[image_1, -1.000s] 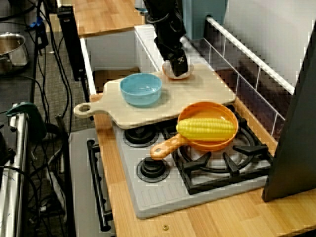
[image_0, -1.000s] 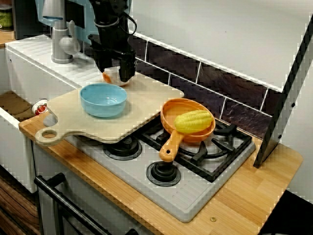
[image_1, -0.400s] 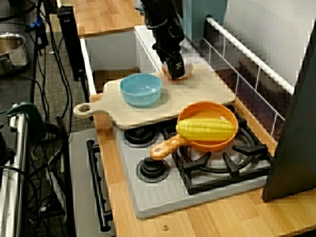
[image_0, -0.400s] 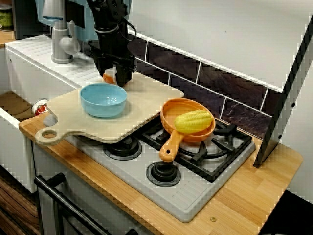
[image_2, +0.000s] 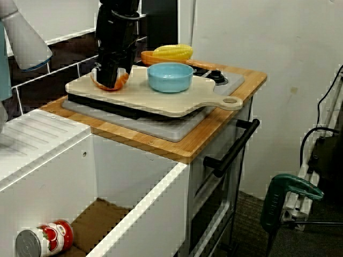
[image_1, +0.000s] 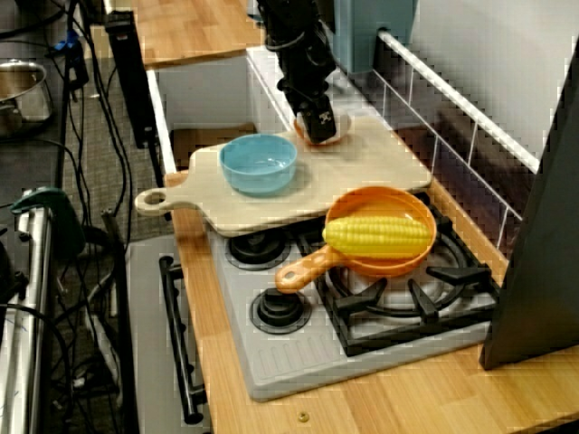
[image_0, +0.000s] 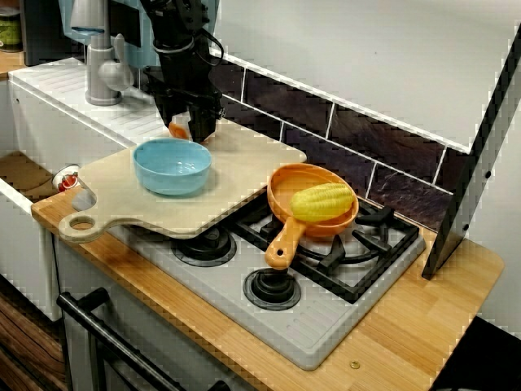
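The gripper [image_0: 194, 124] stood upright over the far corner of the cutting board [image_0: 240, 175]. Its fingers reached down around a small orange-and-white object [image_2: 120, 82] lying on that corner, but whether they gripped it could not be told. A blue bowl [image_0: 172, 165] sat near the board's middle.

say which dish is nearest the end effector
The blue bowl, empty, on the cutting board beside the end effector; the orange pan holding corn sits farther off on the stove.
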You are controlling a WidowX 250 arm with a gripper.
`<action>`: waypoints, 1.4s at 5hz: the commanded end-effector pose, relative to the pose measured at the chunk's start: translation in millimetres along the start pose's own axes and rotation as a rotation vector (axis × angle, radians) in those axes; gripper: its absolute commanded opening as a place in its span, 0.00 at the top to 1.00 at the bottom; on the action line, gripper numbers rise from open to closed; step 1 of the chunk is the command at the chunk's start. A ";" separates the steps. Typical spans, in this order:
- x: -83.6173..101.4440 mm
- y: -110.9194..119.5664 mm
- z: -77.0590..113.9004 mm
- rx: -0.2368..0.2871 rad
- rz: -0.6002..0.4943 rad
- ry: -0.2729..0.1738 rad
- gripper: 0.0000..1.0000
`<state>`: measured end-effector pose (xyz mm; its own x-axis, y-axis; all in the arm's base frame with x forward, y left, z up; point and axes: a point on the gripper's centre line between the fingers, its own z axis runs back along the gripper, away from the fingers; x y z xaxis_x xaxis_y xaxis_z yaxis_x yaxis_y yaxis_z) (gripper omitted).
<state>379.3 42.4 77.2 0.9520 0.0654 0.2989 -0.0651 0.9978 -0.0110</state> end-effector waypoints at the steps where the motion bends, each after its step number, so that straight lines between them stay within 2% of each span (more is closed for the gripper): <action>1: 16.2 3.3 42.3 -0.059 -0.014 -0.067 1.00; 4: 9.9 -6.3 74.4 -0.123 -0.059 -0.078 1.00; 6: -12.3 -10.4 86.9 -0.116 -0.163 -0.069 1.00; 7: -24.2 -13.6 90.7 -0.093 -0.211 -0.062 1.00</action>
<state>329.3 22.7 136.8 0.9427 -0.1346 0.3052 0.1573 0.9862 -0.0509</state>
